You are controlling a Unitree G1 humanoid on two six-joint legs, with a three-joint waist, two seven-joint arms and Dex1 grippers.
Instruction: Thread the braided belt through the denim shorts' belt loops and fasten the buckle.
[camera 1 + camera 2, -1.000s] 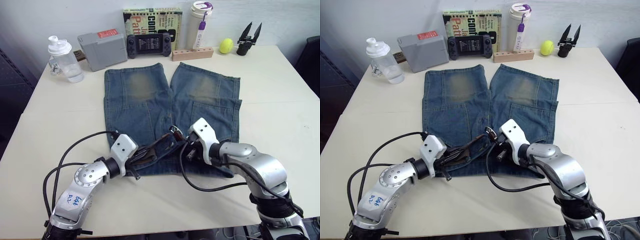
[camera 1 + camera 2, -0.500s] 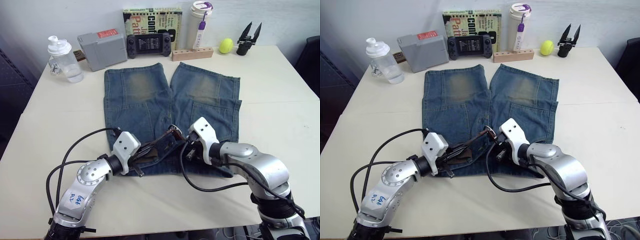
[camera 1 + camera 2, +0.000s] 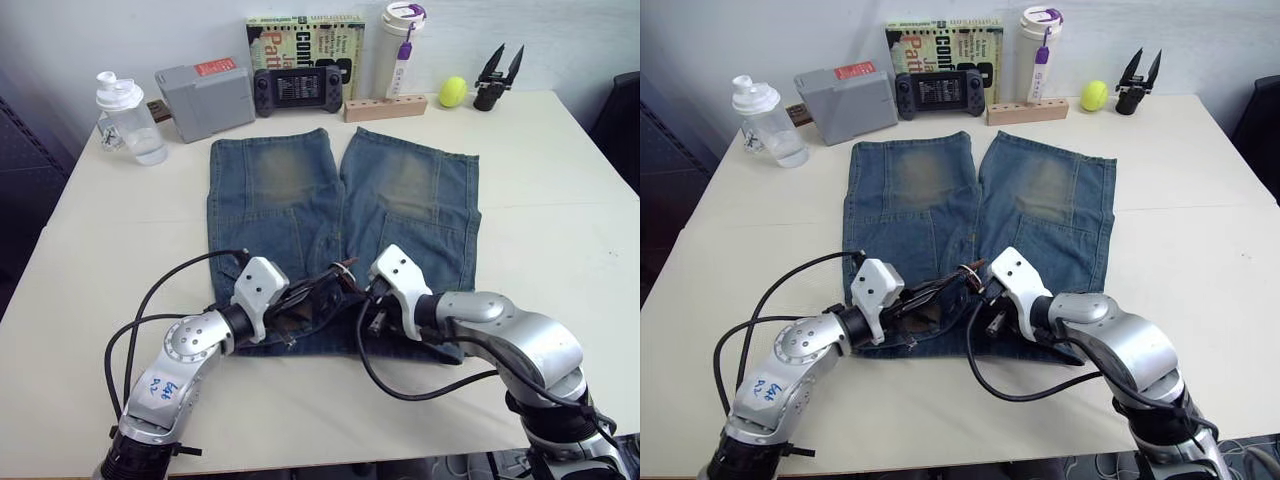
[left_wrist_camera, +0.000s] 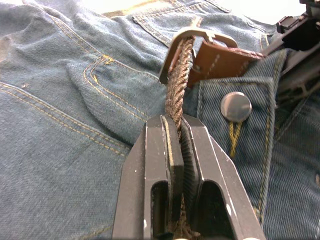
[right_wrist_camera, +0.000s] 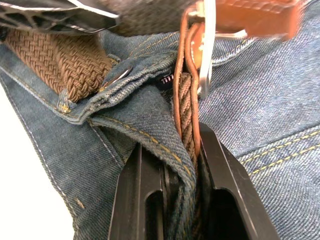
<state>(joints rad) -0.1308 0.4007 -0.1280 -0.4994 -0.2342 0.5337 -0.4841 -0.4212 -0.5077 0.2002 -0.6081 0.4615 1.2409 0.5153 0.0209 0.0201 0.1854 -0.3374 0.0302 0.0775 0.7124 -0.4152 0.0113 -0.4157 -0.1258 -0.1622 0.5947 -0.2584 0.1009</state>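
Note:
The denim shorts [image 3: 340,200] lie flat on the table, waistband toward me. At the middle of the waistband the braided belt [image 4: 176,90] rises to the silver buckle [image 4: 200,36], beside the shorts' metal button [image 4: 235,106]. My left gripper [image 3: 297,299] is shut on the braided strap just short of the buckle. From the other side my right gripper [image 3: 360,301] is shut on the belt [image 5: 186,112] and a fold of denim below the buckle [image 5: 206,47]. More braid [image 5: 70,70] runs along the waistband. I cannot pick out the belt loops.
Along the far edge stand a plastic bottle [image 3: 127,118], a grey box [image 3: 207,98], a game controller [image 3: 298,90], a book [image 3: 305,35], a tumbler [image 3: 400,45], a wooden block [image 3: 385,107], a yellow ball [image 3: 452,92] and a black gripper tool [image 3: 497,75].
My left gripper has moved right, pushing the belt's end through the buckle. The right gripper and the buckle have shifted slightly left, so the two grippers now stand closer together.

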